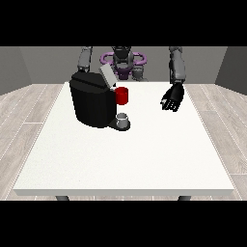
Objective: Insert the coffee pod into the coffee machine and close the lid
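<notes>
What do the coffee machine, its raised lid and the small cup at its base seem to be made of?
Coffee machine: probably black plastic, matte, an even dark surface with little shine. Lid: light grey, plastic or metal; the look leaves it open. Cup: grey, maybe metal or glazed ceramic, with a paler rim.

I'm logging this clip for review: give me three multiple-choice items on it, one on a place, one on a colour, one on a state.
1. Where does the coffee machine stand on the table?
A. at the view's left, far half
B. near right corner
C. middle of the near edge

2. What colour is the cup-like part on the machine's front?
A. blue
B. red
C. green

3. How is the lid?
A. shut flat
B. tilted up, open
C. lying on the table

Key: 1 A, it sits left of centre; 2 B, plainly red; 3 B, the grey flap slants upward.
</notes>
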You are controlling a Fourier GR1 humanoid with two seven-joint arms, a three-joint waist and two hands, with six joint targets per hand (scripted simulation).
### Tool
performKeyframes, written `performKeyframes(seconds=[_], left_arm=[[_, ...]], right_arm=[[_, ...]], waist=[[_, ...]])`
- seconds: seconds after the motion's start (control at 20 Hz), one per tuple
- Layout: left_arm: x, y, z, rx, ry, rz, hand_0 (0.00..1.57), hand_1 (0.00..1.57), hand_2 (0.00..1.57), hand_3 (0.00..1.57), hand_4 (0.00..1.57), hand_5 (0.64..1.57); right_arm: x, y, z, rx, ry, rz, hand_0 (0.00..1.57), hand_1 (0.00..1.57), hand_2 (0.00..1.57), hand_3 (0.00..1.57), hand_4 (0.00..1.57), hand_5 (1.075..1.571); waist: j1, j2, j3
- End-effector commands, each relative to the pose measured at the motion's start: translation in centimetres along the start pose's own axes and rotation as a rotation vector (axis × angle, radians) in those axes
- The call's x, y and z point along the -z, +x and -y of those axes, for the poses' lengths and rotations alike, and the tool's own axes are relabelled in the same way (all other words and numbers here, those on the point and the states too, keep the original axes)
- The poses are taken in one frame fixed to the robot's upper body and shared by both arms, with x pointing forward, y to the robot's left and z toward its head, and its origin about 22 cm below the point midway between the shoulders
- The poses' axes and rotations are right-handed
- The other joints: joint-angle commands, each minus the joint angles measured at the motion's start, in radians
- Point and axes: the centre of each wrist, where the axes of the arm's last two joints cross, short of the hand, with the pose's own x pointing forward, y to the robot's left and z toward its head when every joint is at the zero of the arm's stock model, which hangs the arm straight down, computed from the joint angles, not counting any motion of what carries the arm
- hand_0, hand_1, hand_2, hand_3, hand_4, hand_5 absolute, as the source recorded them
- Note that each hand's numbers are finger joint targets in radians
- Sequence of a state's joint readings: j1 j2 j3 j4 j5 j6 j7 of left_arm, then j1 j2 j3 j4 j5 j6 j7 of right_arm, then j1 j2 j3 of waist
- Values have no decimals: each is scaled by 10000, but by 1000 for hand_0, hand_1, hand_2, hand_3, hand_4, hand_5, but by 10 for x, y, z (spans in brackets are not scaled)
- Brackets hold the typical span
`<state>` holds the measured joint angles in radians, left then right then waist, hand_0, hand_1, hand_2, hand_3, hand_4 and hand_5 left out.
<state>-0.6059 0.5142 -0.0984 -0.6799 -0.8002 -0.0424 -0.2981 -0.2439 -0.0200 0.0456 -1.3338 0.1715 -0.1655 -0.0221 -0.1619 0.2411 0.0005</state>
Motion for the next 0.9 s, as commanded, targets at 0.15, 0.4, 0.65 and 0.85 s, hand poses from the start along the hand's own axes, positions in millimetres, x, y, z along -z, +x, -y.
performKeyframes(seconds=[0.15, 0.4, 0.65, 0.85], left_arm=[[0, -9, 11, -41, 44, 136, 1149, 1149, 1257, 1162, 466, 1571], [16, 13, -2, -1554, 33, 1315, 1433, 1433, 1423, 1352, 489, 1571], [37, 56, -31, -1429, -446, 1854, 1413, 1413, 1400, 1314, 515, 1571], [45, 71, -72, -1492, -717, 1930, 1402, 1402, 1390, 1329, 542, 1571]], right_arm=[[-14, -9, 4, -727, -33, -609, 0, 0, 0, 0, 0, 1571], [-10, -18, 1, -560, -372, -949, 0, 0, 0, 0, 0, 1571], [-6, -45, 0, -592, -772, -877, 0, 0, 0, 0, 0, 1571], [-6, -45, 9, -554, -321, -1467, 0, 0, 0, 0, 0, 1571]], waist=[[-233, -374, -11], [191, -783, -7], [759, -971, 5], [426, -1598, 2]])
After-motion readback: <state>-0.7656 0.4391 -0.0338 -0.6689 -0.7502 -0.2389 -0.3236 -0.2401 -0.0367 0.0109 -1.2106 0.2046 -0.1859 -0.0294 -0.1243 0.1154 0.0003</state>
